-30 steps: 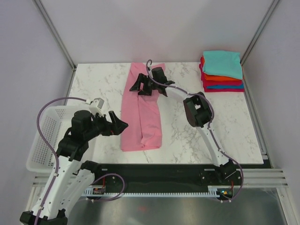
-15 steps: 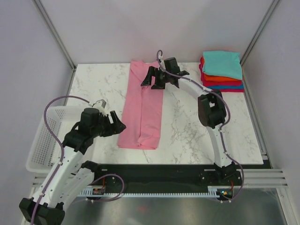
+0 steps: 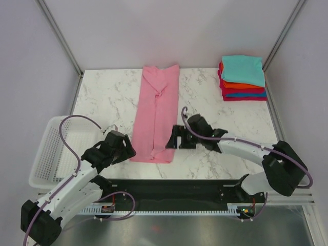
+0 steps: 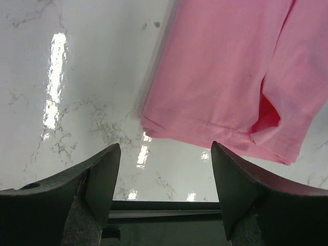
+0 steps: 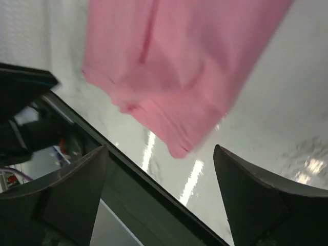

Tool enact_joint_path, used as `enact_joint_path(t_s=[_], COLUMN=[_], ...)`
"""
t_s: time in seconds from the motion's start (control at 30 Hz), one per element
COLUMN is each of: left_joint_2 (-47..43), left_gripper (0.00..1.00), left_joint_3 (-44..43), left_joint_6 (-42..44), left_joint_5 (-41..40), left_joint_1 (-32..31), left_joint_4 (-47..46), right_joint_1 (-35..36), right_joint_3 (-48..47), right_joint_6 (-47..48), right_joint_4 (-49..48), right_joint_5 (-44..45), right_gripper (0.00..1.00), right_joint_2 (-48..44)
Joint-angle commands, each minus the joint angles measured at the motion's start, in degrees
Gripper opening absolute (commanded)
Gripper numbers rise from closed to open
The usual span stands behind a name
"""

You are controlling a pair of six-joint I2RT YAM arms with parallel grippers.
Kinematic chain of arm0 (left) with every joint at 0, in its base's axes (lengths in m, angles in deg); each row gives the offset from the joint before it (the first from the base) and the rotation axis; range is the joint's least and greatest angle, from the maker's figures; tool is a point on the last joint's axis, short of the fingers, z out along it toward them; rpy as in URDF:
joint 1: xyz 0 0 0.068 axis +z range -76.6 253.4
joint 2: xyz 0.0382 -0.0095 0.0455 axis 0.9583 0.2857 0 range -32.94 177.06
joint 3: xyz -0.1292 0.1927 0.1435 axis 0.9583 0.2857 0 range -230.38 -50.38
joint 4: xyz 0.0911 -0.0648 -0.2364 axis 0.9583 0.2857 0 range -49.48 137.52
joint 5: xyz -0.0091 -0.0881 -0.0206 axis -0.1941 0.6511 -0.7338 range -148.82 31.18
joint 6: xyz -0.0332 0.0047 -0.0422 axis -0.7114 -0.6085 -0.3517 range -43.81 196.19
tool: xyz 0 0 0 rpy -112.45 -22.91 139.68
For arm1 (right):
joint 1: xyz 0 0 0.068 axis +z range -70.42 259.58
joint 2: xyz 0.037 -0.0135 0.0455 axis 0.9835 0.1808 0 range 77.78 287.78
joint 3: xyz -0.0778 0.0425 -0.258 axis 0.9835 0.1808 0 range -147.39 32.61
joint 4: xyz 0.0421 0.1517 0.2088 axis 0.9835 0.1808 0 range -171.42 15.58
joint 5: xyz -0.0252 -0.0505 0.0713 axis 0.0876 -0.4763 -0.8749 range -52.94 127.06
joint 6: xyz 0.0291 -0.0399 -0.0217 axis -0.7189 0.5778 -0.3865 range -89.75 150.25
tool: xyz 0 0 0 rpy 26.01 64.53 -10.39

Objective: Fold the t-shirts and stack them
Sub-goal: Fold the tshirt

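Observation:
A pink t-shirt [image 3: 156, 110] lies folded lengthwise into a long strip down the middle of the marble table, its near hem close to the front edge. My left gripper [image 3: 124, 149] hovers open just left of that hem, which shows ahead of the jaws [image 4: 215, 128]. My right gripper [image 3: 176, 138] is open at the strip's near right corner; the pink hem corner [image 5: 177, 146] hangs between and beyond its fingers. Neither holds cloth. A stack of folded t-shirts [image 3: 243, 78], teal on top over orange, blue and red, sits at the back right.
A white mesh basket [image 3: 51, 154] stands at the table's left front, beside my left arm. The table's dark front rail [image 4: 164, 205] runs just in front of both grippers. Grey walls close the back and sides.
My right arm swung from the shirt's collar end at the back down to its near right corner. My left gripper dropped lower toward the near left hem. The shirt lies about as long and straight as before.

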Motion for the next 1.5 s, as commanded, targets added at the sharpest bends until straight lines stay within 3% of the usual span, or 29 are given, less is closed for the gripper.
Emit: enact_joint_path(t_s=[0.0, 0.1, 0.27, 0.47, 0.67, 0.7, 0.73, 1.03, 1.17, 1.47], left_joint_2=[-3.0, -5.3, -6.1, -4.9, -4.1, -4.1, -4.0, -1.5, -2.0, -2.4], left_gripper=[0.79, 0.79, 0.79, 0.77, 0.69, 0.69, 0.68, 0.63, 0.61, 0.54], left_joint_3=[1.2, 1.9, 2.1, 2.8, 5.3, 5.2, 5.2, 5.5, 7.4, 10.9], left_joint_6=[-3.8, -4.0, -4.2, -4.6, -4.4, -4.2, -4.0, -3.5, -4.0, -6.8], left_joint_5=[-4.1, -4.4, -4.7, -4.8, -2.2, -2.4, -2.4, -0.2, 4.2, 5.0], left_joint_1=[-0.2, -0.2, -0.3, -0.3, -0.4, -0.4, -0.5, -1.6, -2.3, -6.4], left_joint_4=[-4.2, -4.4, -4.4, -4.4, -6.6, -6.6, -6.7, -8.3, -9.9, -10.7], right_joint_1=[5.1, 9.7, 11.3, 12.1, 12.1, 12.0, 12.1, 12.0, 12.0, 12.0], right_joint_3=[10.2, 14.5, 13.2, 13.1, 14.7, 15.1, 16.2, 21.8, 22.0, 22.6], right_joint_6=[-11.5, -15.4, -15.5, -16.0, -14.8, -14.8, -14.8, -15.5, -15.2, -15.3], right_joint_4=[-12.0, -17.8, -18.5, -19.3, -20.6, -20.9, -21.0, -17.3, -16.3, -17.3], right_joint_5=[6.7, 9.3, 10.5, 11.9, 12.9, 12.4, 12.5, 16.0, 16.2, 16.1], right_gripper=[0.89, 0.83, 0.79, 0.65, 0.28, 0.11, 0.02, 0.0, 0.0, 0.0], right_joint_2=[-1.1, 0.3, 5.2, 8.3, 8.7, 8.6, 8.3, -1.2, -1.9, -1.2])
